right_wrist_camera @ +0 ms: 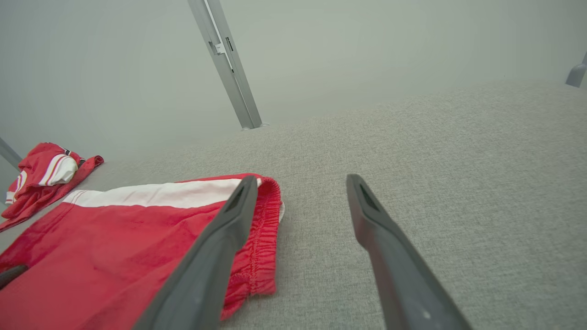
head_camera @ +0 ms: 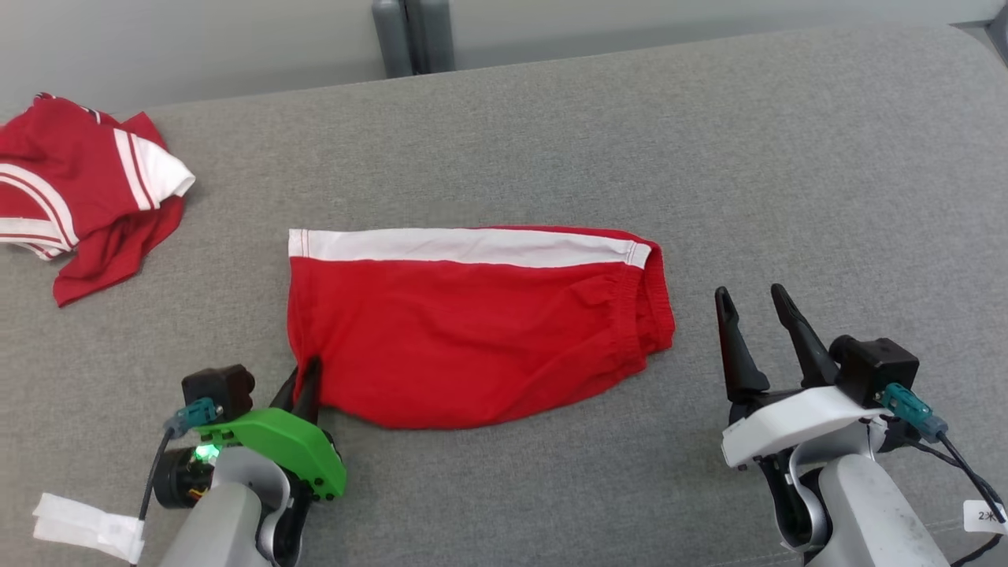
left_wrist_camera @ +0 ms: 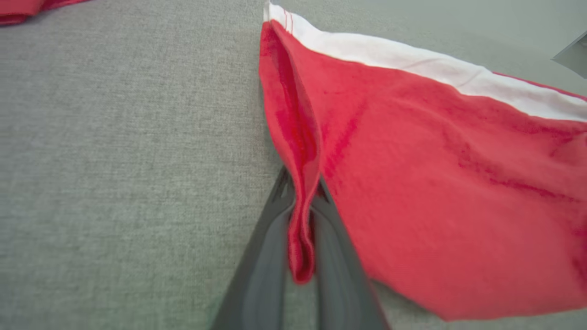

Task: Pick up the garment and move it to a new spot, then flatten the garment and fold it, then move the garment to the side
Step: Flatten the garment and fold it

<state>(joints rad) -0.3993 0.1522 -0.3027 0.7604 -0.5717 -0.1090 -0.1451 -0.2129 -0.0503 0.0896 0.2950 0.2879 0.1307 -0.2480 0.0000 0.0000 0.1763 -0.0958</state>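
We locate the task item, a pair of red fabric shorts (head_camera: 472, 331) with a white side stripe and a gathered elastic waistband, lying flat near the middle of the grey fabric-covered worktop (head_camera: 551, 118), somewhat toward its near edge. The white stripe runs along the side of the shorts that faces the far edge. The waistband points toward the right edge of the worktop and the leg hem toward the left edge. We see the left gripper (head_camera: 307, 376), carried on a green wrist housing (head_camera: 276, 445), at the near-left corner of the shorts. Its two dark fingers (left_wrist_camera: 270, 256) are pressed together with a fold of the red hem pinched between them. In the left wrist view this fold stands as a narrow ridge running away from the fingertips, while the rest of the cloth lies on the worktop. The right gripper (head_camera: 750, 293), on a white wrist housing (head_camera: 795, 421), sits just to the right of the waistband and apart from the cloth, with its fingers spread and nothing between them. A crumpled red-and-white garment (head_camera: 71, 197) lies at the far-left corner, well apart from the shorts. A grey upright post (head_camera: 413, 35) stands beyond the far edge.
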